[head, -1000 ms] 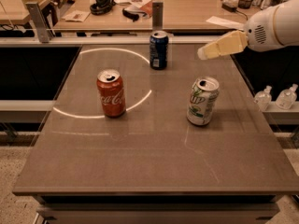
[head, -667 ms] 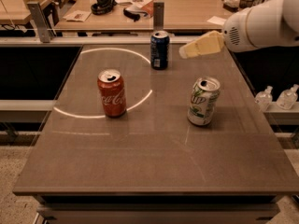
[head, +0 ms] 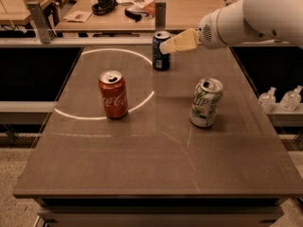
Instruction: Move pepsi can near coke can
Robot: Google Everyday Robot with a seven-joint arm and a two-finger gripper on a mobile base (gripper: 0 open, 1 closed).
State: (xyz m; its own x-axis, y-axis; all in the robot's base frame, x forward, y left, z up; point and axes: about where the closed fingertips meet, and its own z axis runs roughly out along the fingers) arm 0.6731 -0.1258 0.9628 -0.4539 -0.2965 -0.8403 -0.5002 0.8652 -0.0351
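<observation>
While the pepsi can (head: 161,55) stands upright near the tabletop's (head: 156,169) far edge, tool (head: 166,45) at its upper right side, open or closed impossible to tell, coke can (head: 113,96) well apart, nearer and leftward, green-and-white can (head: 206,103) nearer, rightward.

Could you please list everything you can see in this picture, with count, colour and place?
pepsi can: one, dark blue, far middle of the table.
coke can: one, red, left of centre.
white-and-green can: one, right of centre.
table: one, brown, foreground.
headphones: one pair, black, on the far desk.
plastic bottles: two, clear, right of the table.
arm: one, white, upper right.
gripper: one, beige, at the pepsi can's top.
</observation>
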